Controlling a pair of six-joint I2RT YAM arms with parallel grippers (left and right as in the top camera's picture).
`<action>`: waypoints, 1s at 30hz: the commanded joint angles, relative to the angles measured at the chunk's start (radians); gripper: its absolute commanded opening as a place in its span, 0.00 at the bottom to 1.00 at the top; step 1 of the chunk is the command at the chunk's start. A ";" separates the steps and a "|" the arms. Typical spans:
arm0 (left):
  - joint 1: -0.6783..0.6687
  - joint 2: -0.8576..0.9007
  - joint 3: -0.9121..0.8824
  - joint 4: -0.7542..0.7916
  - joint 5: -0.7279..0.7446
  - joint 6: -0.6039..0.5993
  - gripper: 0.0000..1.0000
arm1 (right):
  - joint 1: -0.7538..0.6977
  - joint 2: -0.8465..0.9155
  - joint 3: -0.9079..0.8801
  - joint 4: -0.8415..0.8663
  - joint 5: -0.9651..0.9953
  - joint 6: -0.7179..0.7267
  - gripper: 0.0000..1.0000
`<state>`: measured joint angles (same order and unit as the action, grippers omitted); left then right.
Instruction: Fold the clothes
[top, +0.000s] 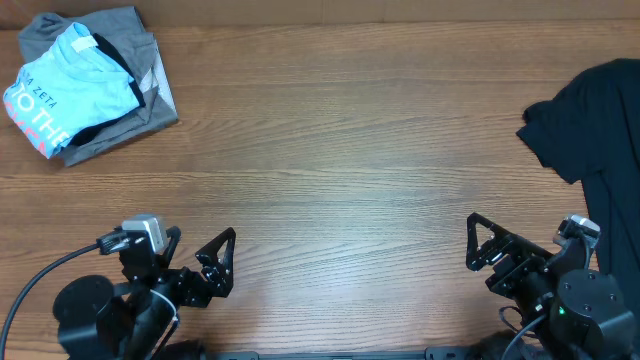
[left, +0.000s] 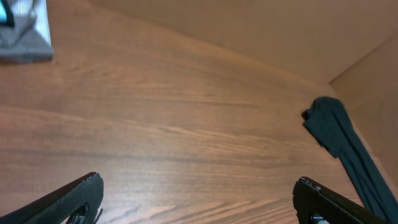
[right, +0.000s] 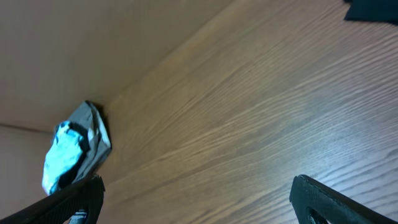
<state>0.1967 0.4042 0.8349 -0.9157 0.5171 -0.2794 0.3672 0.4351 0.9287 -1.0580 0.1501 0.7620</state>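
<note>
A folded stack sits at the far left corner of the table (top: 340, 160): a light blue T-shirt (top: 65, 85) on top (white print, pink-red lettering facing up), a folded black shirt (top: 118, 58) peeking out beneath it, a grey shirt (top: 125, 125) lowest. A plain black T-shirt (top: 600, 110) lies unfolded and rumpled at the table's right edge.
</note>
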 joint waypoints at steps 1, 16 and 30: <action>-0.003 -0.005 -0.031 0.004 -0.030 -0.016 1.00 | -0.001 0.004 -0.007 0.015 0.055 0.006 1.00; -0.003 -0.004 -0.042 -0.004 -0.038 -0.016 1.00 | -0.001 0.004 -0.007 -0.002 0.055 0.005 1.00; -0.003 -0.004 -0.042 -0.004 -0.038 -0.016 1.00 | -0.043 -0.005 -0.054 0.018 0.085 -0.043 1.00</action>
<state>0.1967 0.4042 0.7998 -0.9195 0.4885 -0.2863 0.3645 0.4358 0.9207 -1.0729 0.2039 0.7620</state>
